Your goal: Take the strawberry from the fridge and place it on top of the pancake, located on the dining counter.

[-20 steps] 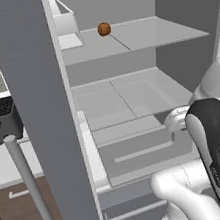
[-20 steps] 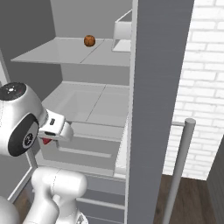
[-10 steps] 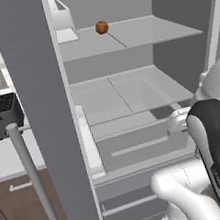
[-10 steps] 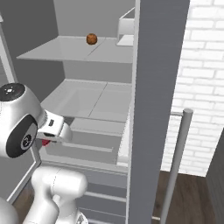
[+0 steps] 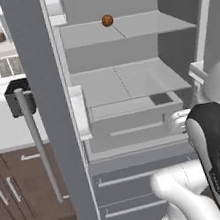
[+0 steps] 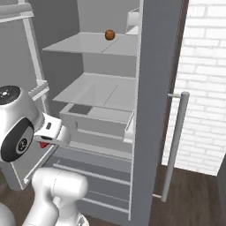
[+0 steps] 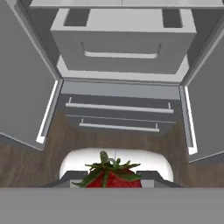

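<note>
Though half hidden, strawberry [image 7: 113,176] in tool [image 7: 114,180].

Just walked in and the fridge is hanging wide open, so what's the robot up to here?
The white arm is working in front of the open fridge. In the hand view, the strawberry sits right at the gripper, apparently held, with the fridge's drawers straight ahead, so the hand is outside the fridge. In the right base view a bit of red shows at the gripper. A round orange-brown ball sits on the upper shelf. The fruit looks picked up but not yet delivered.
</note>
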### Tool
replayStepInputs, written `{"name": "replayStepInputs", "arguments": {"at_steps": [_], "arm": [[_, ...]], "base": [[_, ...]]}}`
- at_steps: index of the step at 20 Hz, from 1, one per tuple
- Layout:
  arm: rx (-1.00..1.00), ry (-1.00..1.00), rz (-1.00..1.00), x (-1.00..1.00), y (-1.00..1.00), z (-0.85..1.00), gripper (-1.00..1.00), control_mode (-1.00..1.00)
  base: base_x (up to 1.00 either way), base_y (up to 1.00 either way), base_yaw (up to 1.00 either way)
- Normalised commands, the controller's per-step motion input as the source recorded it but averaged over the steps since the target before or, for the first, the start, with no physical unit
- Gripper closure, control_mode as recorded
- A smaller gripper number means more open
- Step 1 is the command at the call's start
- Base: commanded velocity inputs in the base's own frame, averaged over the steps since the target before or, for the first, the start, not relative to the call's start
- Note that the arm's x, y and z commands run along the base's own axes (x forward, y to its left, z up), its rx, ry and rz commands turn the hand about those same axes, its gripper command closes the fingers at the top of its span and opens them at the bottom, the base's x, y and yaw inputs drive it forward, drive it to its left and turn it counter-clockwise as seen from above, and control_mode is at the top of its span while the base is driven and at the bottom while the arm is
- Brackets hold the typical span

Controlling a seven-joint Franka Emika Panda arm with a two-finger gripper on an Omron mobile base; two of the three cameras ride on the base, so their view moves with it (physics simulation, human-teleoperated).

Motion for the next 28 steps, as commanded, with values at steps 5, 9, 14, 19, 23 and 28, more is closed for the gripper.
{"name": "replayStepInputs", "arguments": {"at_steps": [5,9,14,19,23,28], "arm": [[0.00,0.00,0.00,0.00,0.00,0.00,1.00,1.00],[0.00,0.00,0.00,0.00,0.00,0.00,1.00,1.00],[0.00,0.00,0.00,0.00,0.00,0.00,1.00,1.00],[0.00,0.00,0.00,0.00,0.00,0.00,1.00,1.00],[0.00,0.00,0.00,0.00,0.00,0.00,1.00,1.00],[0.00,0.00,0.00,0.00,0.00,0.00,1.00,1.00]], "base": [[-0.45,-0.38,0.61],[-0.92,-0.17,0.59],[-1.00,-0.18,0.65],[-0.97,-0.21,0.69],[-0.89,-0.24,0.70],[-0.42,0.36,0.66]]}}
